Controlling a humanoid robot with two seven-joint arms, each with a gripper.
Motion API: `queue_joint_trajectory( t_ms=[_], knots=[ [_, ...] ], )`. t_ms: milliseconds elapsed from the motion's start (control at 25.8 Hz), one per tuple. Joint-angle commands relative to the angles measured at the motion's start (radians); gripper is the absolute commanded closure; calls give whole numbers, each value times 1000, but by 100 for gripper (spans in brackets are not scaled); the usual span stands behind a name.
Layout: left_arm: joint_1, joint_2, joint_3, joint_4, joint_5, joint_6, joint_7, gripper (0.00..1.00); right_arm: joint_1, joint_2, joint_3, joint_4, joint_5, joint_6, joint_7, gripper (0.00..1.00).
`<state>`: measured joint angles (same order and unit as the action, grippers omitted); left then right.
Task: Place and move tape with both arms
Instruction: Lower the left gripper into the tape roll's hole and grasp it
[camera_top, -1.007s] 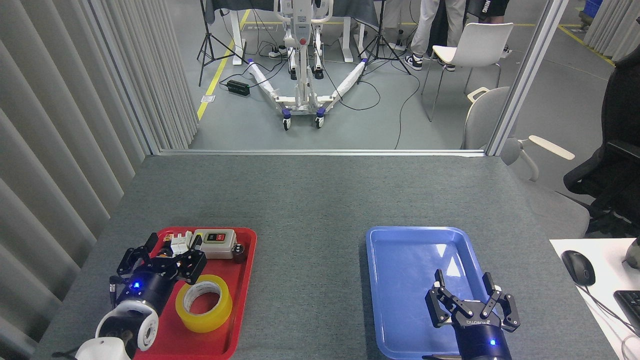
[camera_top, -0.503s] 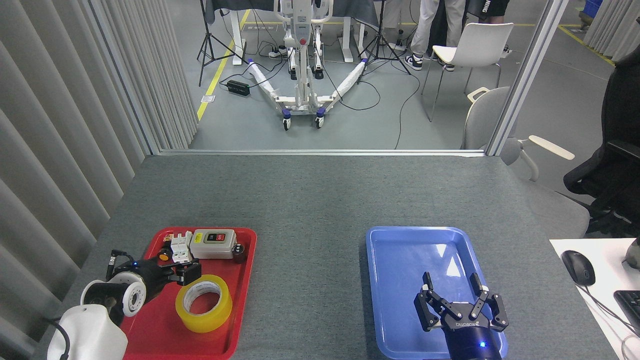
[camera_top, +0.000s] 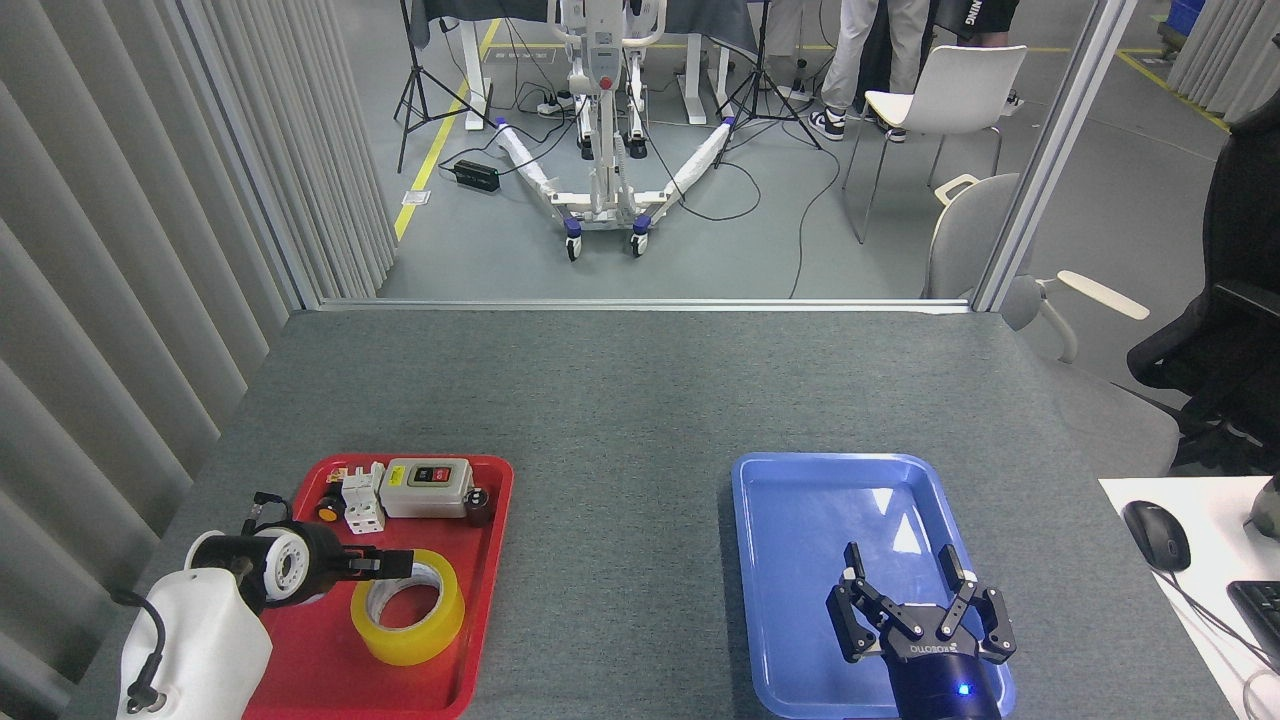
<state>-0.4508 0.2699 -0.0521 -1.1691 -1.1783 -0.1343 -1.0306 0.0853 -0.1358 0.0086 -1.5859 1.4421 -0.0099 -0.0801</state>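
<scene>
The tape (camera_top: 408, 606) lies flat in the red tray (camera_top: 470, 640), in its near half, with a grey switch box (camera_top: 430, 487) and small white parts (camera_top: 362, 496) at the tray's far end. The left gripper (camera_top: 385, 566) reaches sideways over the roll's far left rim, seen edge-on, so its opening cannot be told; it may be touching the roll. The right gripper (camera_top: 905, 585) hovers over the blue tray (camera_top: 790, 520), right of the red tray, fingers spread, holding nothing.
</scene>
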Motion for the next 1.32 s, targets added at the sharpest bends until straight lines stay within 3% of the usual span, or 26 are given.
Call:
queue_joint_trajectory(
  t_ms=[0,465,1123,1162,1278],
  knots=[
    [-6,0,-5,14,2,1,-8,0,2,1,1,0,0,1,-1,0],
    [-19,2,-23,46,3,1,-109,0,24,-1,1,1,0,-2,-1,0],
    [-22,-1,-66,134,-9,13,-75,1,19,-1,1,1,3,5,-3,0],
    [-23,-1,-66,134,-9,13,-75,4,19,-1,1,1,3,5,-3,0],
    [-23,-1,-66,134,-9,15,-74,27,17,-1,1,1,3,5,-3,0]
  ],
)
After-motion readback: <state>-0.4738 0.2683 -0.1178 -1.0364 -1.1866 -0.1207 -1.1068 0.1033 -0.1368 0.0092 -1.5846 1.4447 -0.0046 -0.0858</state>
